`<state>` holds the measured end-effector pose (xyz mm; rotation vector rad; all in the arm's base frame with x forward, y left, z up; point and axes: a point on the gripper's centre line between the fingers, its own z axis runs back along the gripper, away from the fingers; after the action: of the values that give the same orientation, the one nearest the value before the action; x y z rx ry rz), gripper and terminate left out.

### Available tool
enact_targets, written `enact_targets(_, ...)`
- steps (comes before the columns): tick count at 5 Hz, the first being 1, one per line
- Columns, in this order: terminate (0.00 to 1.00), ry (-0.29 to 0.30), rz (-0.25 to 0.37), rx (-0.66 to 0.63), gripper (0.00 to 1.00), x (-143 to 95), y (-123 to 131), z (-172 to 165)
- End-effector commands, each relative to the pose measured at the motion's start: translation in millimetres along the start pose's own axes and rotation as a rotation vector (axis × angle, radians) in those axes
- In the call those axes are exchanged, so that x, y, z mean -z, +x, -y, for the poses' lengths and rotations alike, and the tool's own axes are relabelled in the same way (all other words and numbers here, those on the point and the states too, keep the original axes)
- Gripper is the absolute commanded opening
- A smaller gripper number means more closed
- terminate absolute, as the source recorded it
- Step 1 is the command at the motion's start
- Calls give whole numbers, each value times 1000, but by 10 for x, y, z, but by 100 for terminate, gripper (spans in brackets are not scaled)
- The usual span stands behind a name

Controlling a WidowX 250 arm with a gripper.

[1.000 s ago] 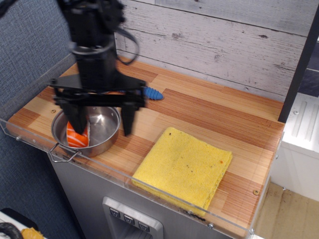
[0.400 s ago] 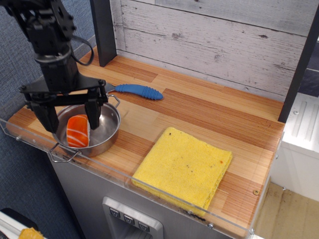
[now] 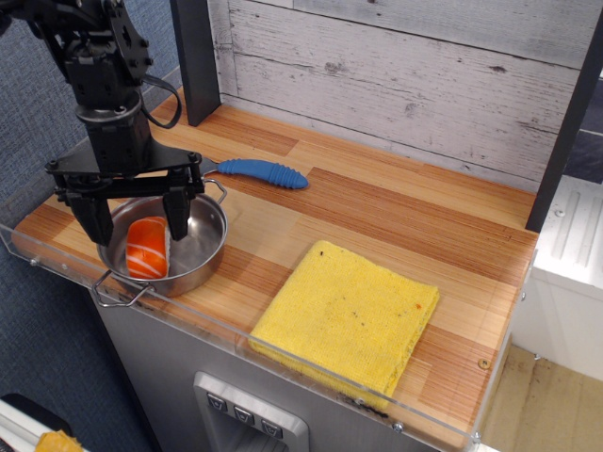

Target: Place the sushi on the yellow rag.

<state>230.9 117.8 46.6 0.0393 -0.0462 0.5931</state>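
Note:
The sushi (image 3: 148, 248) is an orange piece with white stripes. It lies inside a steel pot (image 3: 203, 247) at the front left of the wooden counter. My black gripper (image 3: 138, 224) hangs open over the pot, one finger (image 3: 95, 223) at the pot's left rim and the other (image 3: 177, 217) inside the pot, right of the sushi. The jaws stand on either side of the sushi, apart from it. The yellow rag (image 3: 347, 314) lies flat at the front centre of the counter, to the right of the pot, with nothing on it.
A blue-handled utensil (image 3: 264, 172) lies behind the pot. A clear acrylic rim (image 3: 283, 344) runs along the counter's front and left edges. A dark post (image 3: 195, 58) stands at the back left against the plank wall.
The arm swung left from over the pot's right side, then edged slightly right. The jaws now straddle the sushi. The sushi, pot and rag have not moved.

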Motion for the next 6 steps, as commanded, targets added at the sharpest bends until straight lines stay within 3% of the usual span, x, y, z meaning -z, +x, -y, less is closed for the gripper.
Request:
enact_targets(1, 0, 4, 23, -7, 100, 29, 26, -24)
enact_targets(4, 0, 7, 0, -12, 100, 155, 43, 40)
enact_targets(5, 0, 6, -2, -13, 0, 159, 42, 40)
enact_targets(6, 0, 9, -1, -15, 0, 110, 24, 44)
